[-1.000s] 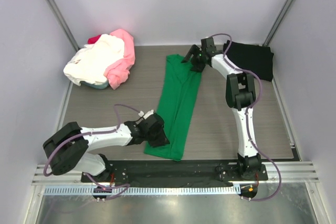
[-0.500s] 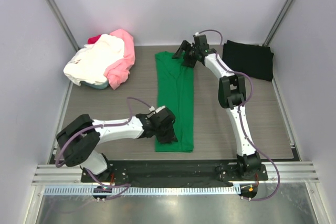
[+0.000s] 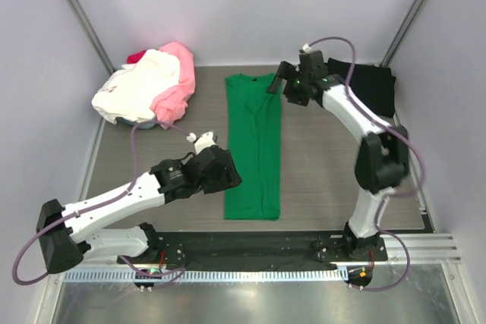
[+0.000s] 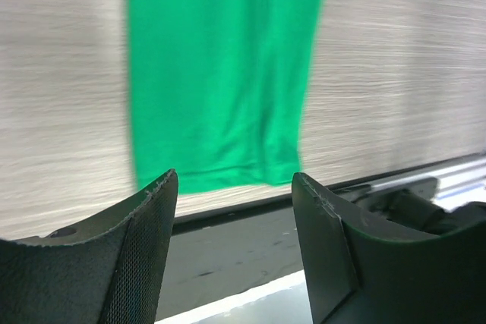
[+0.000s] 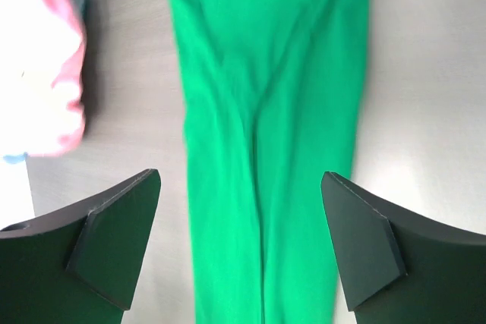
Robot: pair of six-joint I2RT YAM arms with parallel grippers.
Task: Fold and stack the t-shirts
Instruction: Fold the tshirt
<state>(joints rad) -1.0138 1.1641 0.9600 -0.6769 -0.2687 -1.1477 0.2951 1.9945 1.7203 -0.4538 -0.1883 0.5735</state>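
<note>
Bright green soft cloth t-shirt (image 3: 253, 146) folded to 1 long narrow strip, flat mid grey wood-grain tabletop (image 3: 326, 172), collar far, hem near, shallow creases lengthwise. Left gripper (image 4: 235, 187) raised just left of near half, jaws part open, empty. Right gripper (image 5: 241, 180) above collar end, jaws wide, empty. Crumpled heap far-left: cream-white cloth shirt (image 3: 135, 90), pink cloth shirt (image 3: 176, 85), red cloth shirt (image 3: 137, 57) mostly buried. Folded black cloth shirt (image 3: 376, 89) far-right, partly behind right arm. Left wrist view motion-blurred.
</note>
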